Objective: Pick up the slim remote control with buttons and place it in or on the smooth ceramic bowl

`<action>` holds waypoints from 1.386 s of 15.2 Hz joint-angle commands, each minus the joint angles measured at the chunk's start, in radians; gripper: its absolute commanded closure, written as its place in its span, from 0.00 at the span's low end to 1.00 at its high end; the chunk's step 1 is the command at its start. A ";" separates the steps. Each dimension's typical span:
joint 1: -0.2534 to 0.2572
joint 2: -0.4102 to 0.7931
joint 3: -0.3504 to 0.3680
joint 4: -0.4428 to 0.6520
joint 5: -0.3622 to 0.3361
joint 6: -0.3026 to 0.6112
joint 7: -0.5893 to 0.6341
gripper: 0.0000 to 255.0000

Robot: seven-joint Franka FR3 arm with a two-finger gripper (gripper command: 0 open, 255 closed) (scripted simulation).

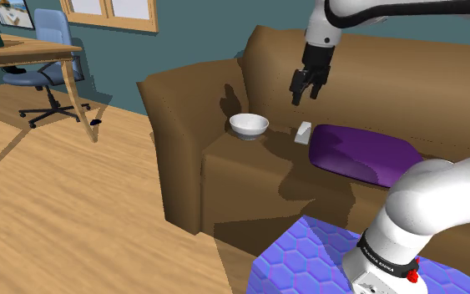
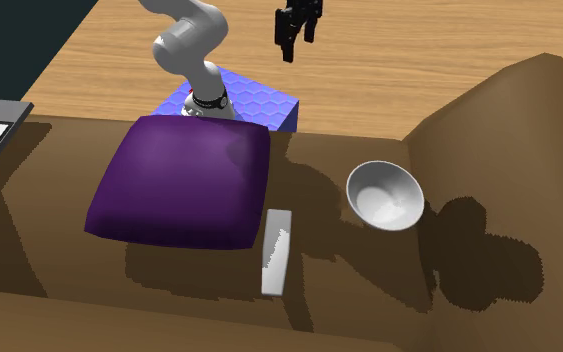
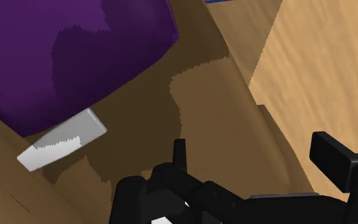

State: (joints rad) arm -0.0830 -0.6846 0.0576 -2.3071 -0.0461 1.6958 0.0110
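Observation:
A slim pale grey remote (image 1: pixel 304 133) lies on the brown sofa seat (image 1: pixel 250 159), close beside a purple cushion (image 1: pixel 362 154). A smooth white bowl (image 1: pixel 249 125) stands upright on the seat, a short way from the remote toward the sofa's arm. My black gripper (image 1: pixel 305 93) hangs in the air above the remote, open and holding nothing. In the second exterior view the remote (image 2: pixel 277 251) lies between the cushion (image 2: pixel 184 185) and the bowl (image 2: pixel 384 195), and the gripper (image 2: pixel 297 35) shows high up. The wrist view has the remote (image 3: pixel 61 140) to the left of the gripper (image 3: pixel 254 159), fingers apart.
The sofa's arm (image 1: pixel 170 108) and backrest (image 1: pixel 391 75) enclose the seat. My blue hex-patterned stand (image 1: pixel 308 259) is in front of the sofa. A wooden desk (image 1: pixel 24 58) and blue office chair (image 1: pixel 49 50) stand far off on the wood floor.

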 commanded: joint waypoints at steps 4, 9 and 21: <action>-0.067 0.133 -0.018 0.000 -0.021 0.137 0.093 0.00; -0.129 0.273 -0.041 0.030 -0.042 0.250 0.184 0.00; -0.254 0.603 -0.124 0.161 -0.070 0.455 0.388 0.00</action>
State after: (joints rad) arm -0.3276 -0.1059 -0.0594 -2.1545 -0.1148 2.1329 0.3797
